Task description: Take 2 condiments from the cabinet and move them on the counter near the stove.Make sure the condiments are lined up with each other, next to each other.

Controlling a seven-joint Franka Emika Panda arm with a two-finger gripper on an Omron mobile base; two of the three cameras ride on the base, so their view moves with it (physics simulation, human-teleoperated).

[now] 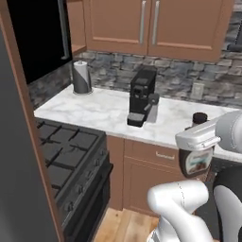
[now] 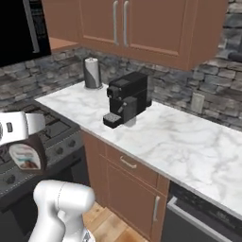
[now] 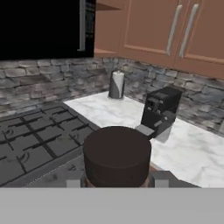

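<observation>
Tool (image 3: 117, 180) clamped on dark brown bottle (image 1: 196, 158), upright, w/ black cap up.

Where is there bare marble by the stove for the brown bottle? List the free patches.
Free: white marble counter between the black gas stove, the paper towel roll and the black coffee machine. Also free: the wide stretch right of the machine. Crowded only around the machine. The claw holds the squat dark brown bottle.

1 brown bottle (image 1: 196, 158) (held), 1 coffee machine (image 1: 142, 96), 1 paper-towel roll (image 1: 81, 77), 1 stove (image 1: 66, 156).
</observation>
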